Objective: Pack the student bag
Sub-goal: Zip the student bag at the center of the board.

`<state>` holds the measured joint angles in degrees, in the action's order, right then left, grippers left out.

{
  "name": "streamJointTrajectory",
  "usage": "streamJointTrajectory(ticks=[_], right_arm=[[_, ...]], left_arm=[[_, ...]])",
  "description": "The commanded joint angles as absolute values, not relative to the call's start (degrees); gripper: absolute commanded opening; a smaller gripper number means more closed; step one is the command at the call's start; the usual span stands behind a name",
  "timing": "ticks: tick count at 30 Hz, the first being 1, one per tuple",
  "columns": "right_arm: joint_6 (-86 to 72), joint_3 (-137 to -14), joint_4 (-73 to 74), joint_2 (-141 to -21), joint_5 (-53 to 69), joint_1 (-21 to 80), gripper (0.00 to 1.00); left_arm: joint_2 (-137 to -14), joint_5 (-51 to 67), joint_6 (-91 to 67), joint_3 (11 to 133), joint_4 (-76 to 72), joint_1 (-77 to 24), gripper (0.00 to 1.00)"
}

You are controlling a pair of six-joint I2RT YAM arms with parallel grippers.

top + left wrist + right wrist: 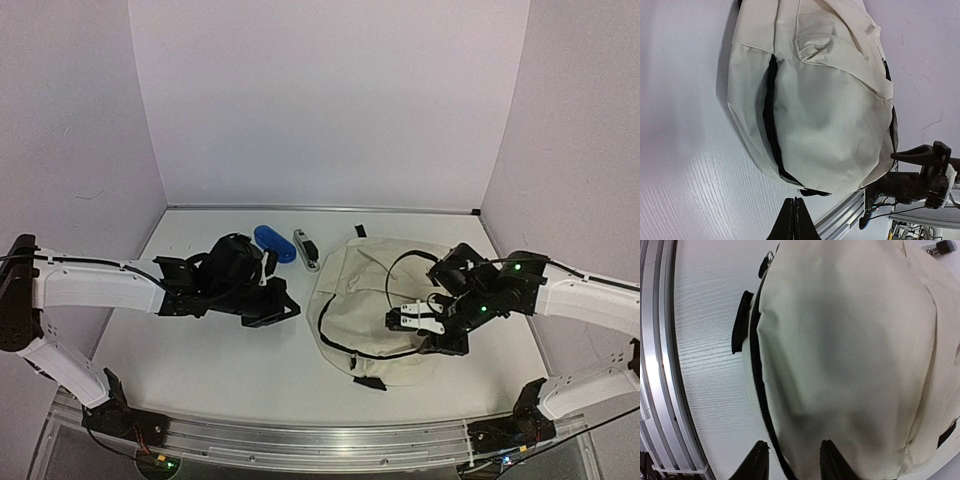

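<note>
right gripper (794, 445) part-open, fingers straddling the black zipper edge of the student bag (850, 340) right under it, left gripper (794, 202) pinched shut with bare tips, bag lying flat on the table (685, 170) just ahead of them.

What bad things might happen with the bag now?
The right gripper, jaws open, sits at the black zipper edge of the student bag; closing may pinch only loose cloth and drag the bag. The blue case lies outside the bag, near the left arm, which might knock it away.
</note>
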<state>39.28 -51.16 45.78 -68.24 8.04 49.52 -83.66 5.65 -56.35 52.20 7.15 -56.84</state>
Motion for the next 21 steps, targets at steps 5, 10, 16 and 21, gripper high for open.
streamJointTrajectory(ticks=[5,10,16,21], right_arm=[[37.1,-57.39,46.6,-70.51,14.86,49.55,0.52],[35.44,-56.49,43.63,-71.49,16.91,50.31,0.54],[33.85,-56.46,42.33,-73.03,17.68,50.99,0.55],[33.37,-56.82,42.19,-73.35,17.61,51.05,0.55]], left_arm=[[-85.89,11.16,-56.56,49.84,-4.28,-60.16,0.33],[-94.47,5.18,-50.4,56.32,-0.08,-69.82,0.48],[-99.12,1.26,-46.96,51.89,-14.76,-74.18,0.59],[-103.79,-7.8,-40.69,55.82,-14.61,-77.49,0.59]])
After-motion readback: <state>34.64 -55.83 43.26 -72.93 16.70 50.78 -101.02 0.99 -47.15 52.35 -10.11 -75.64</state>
